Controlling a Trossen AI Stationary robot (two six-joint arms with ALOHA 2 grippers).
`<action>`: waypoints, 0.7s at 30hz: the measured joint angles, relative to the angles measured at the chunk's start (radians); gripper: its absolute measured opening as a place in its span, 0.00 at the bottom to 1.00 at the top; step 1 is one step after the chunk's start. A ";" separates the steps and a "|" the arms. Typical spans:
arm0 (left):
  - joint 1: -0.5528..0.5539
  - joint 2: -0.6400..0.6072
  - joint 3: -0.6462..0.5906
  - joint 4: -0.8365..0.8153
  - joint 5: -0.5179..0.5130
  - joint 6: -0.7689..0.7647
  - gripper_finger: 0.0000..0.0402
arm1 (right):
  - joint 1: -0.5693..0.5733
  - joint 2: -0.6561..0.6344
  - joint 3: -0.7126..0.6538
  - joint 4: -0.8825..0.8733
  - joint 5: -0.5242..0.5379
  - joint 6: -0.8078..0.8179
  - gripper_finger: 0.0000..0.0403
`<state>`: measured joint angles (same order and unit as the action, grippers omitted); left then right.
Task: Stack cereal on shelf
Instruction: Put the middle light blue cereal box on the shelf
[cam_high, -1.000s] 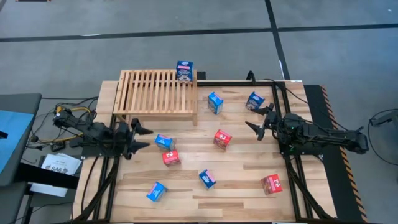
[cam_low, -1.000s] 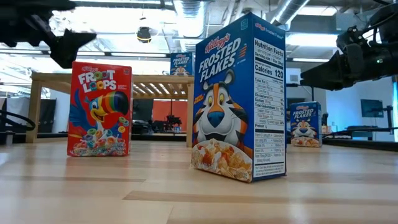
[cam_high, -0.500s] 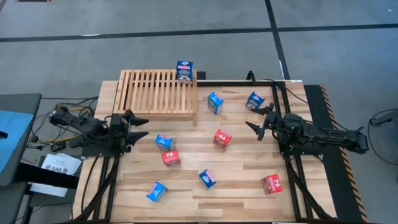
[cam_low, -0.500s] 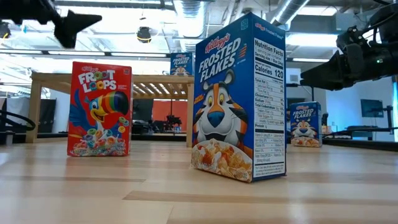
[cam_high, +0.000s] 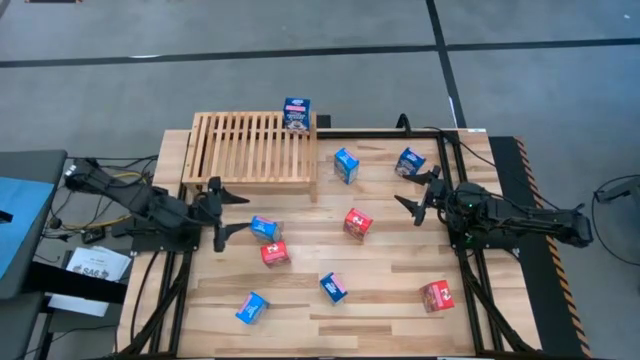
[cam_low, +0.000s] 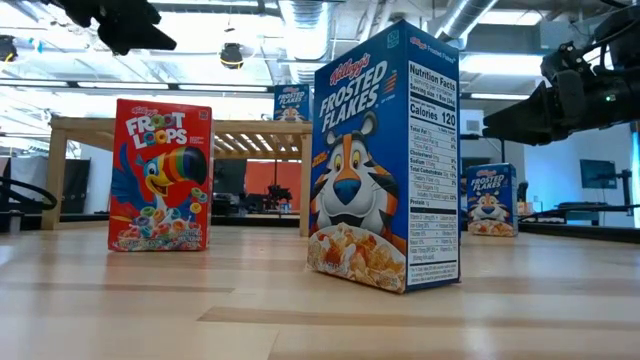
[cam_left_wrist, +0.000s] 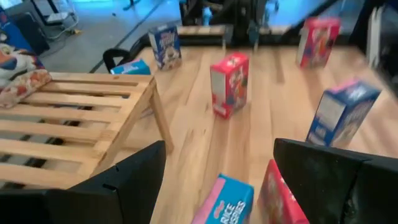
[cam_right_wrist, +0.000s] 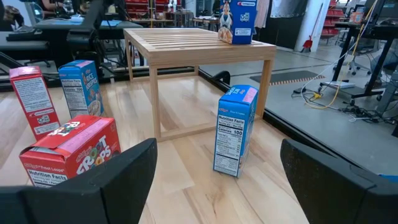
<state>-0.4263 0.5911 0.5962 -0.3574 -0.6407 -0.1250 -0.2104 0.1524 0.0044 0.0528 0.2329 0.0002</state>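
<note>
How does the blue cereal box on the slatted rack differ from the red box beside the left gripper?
The blue cardboard cereal box stands on the light-wood slatted shelf, at its far right corner; the red cardboard cereal box sits on the plank tabletop, just past the open left gripper. So blue is placed; red is not. Both are small boxes.

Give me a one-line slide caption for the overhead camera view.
One blue cereal box stands on the shelf; eight more sit scattered on the table, both open grippers, left and right, empty.
</note>
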 joint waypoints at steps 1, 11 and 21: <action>0.000 0.022 0.011 -0.013 0.000 0.008 0.72 | 0.000 0.000 0.000 0.000 0.000 0.000 0.90; 0.009 0.169 0.048 -0.119 0.030 0.007 0.72 | 0.000 0.000 0.000 0.000 0.000 0.000 0.90; 0.117 0.243 0.048 -0.126 0.123 -0.010 0.72 | 0.000 0.000 0.000 0.000 0.000 0.000 0.90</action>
<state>-0.3090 0.8341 0.6445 -0.4838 -0.5172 -0.1352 -0.2104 0.1520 0.0044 0.0528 0.2329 0.0002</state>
